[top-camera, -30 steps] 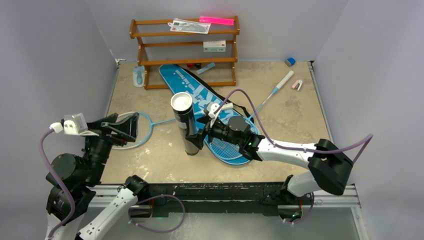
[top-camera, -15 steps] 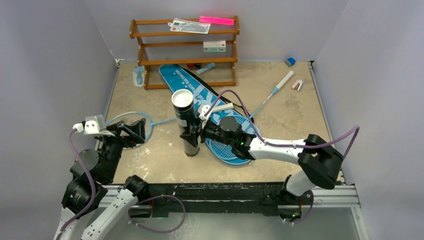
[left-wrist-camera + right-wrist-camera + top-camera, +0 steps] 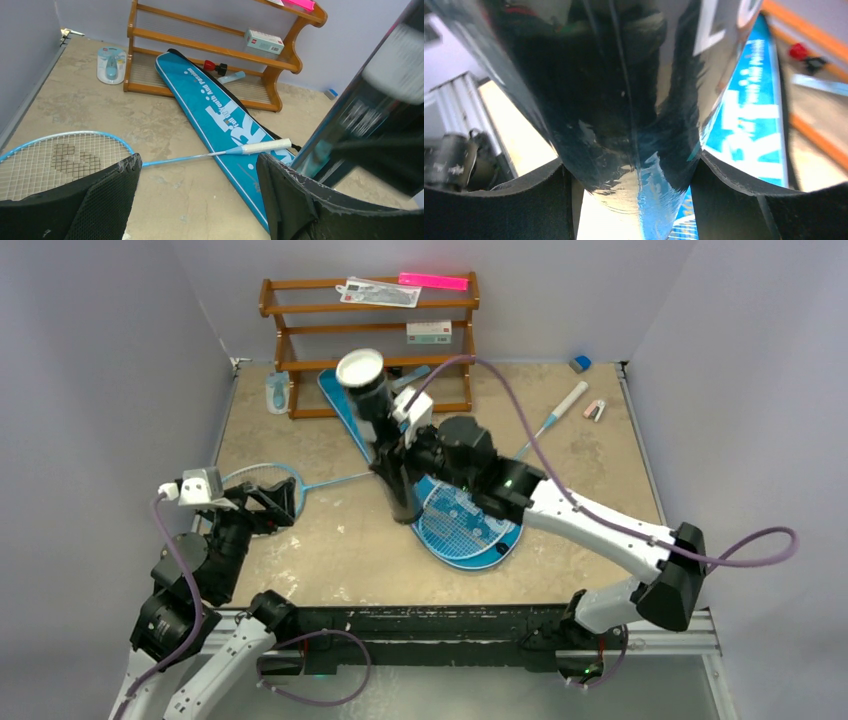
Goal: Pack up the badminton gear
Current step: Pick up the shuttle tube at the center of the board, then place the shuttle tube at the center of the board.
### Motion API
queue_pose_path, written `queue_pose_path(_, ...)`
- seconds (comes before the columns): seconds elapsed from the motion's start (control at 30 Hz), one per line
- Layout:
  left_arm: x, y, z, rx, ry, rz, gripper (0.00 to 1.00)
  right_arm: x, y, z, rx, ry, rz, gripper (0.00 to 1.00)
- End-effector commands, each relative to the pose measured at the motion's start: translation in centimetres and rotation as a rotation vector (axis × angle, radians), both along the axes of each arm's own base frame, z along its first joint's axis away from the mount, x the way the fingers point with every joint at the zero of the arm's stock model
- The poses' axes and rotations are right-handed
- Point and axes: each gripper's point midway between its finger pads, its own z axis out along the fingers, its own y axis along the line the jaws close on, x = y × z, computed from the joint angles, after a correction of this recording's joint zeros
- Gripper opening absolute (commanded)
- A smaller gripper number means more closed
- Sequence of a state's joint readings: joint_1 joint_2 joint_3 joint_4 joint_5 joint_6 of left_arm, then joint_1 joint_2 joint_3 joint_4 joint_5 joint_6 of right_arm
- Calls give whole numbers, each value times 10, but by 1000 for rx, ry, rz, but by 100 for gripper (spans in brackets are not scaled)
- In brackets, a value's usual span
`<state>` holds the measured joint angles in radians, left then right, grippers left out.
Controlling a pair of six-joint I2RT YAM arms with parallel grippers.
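My right gripper (image 3: pixel 402 458) is shut on the black cylinder tube (image 3: pixel 388 445), which is tilted with its white-capped top toward the rack and looks raised off the table. In the right wrist view the tube (image 3: pixel 624 90) fills the gap between both fingers. The blue bag (image 3: pixel 220 112) lies flat beneath. One light-blue racket (image 3: pixel 462 525) rests on the bag, its white handle toward the back right. The other racket (image 3: pixel 60 157) lies at the left, handle tip on the bag. My left gripper (image 3: pixel 272 502) hangs open high over that racket's head, holding nothing.
A brown wooden rack (image 3: pixel 370 340) stands against the back wall with small items on its shelves. A pale-blue bottle pack (image 3: pixel 277 392) lies to its left. A small blue block (image 3: pixel 580 363) and a pink-white clip (image 3: pixel 595 409) sit back right. Walls close three sides.
My right gripper closed on the tube, then lifted it up and back, tilting it. The left arm dropped lower and shifted slightly right, still open.
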<state>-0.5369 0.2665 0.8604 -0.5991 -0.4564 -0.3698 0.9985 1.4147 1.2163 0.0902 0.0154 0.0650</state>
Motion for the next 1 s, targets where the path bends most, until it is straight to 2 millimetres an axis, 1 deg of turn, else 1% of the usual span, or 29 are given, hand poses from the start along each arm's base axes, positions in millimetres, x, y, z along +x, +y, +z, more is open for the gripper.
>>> queue_pose_path(0.0, 9, -13, -1, 20, 9, -45, 83, 32, -77, 28, -161, 67, -236, 38)
queue_pose_path(0.1, 12, -27, -6, 16, 34, -103, 82, 58, -132, 12, -258, 179, -420, 38)
queue_pose_path(0.17, 15, -37, -12, 23, 66, -144, 82, 74, -175, -10, -335, 261, -544, 39)
queue_pose_path(0.27, 20, -52, -23, 17, 122, -197, 82, 97, -257, -46, -546, 306, -872, 39)
queue_pose_path(0.3, 22, -56, -26, 7, 140, -207, 83, 96, -285, -60, -631, 366, -961, 38)
queue_pose_path(0.33, 23, -60, -29, -4, 152, -216, 83, 96, -307, -72, -690, 420, -1031, 38)
queue_pose_path(0.37, 25, -64, -30, -14, 158, -229, 83, 96, -324, -83, -733, 475, -1078, 38)
queue_pose_path(0.4, 26, -69, -30, -23, 159, -247, 83, 97, -335, -97, -767, 527, -1098, 38)
queue_pose_path(0.53, 26, -85, -28, -47, 170, -315, 83, 96, -380, -129, -826, 653, -1147, 38)
queue_pose_path(0.6, 26, -89, -31, -53, 189, -330, 83, 97, -400, -145, -865, 669, -1192, 38)
queue_pose_path(0.63, 25, -91, -33, -60, 202, -340, 83, 97, -407, -151, -889, 677, -1214, 38)
queue_pose_path(0.8, 26, -104, -52, -110, 275, -377, 87, 102, -419, -186, -938, 770, -1228, 39)
queue_pose_path(0.87, 29, -106, -62, -144, 310, -359, 89, 100, -425, -203, -942, 819, -1242, 44)
queue_pose_path(0.9, 31, -108, -67, -161, 328, -350, 90, 96, -430, -212, -949, 852, -1259, 44)
queue_pose_path(0.93, 33, -108, -72, -178, 346, -339, 91, 90, -435, -219, -959, 888, -1271, 49)
queue_pose_path(0.97, 34, -109, -77, -200, 365, -325, 91, 85, -442, -227, -960, 912, -1289, 61)
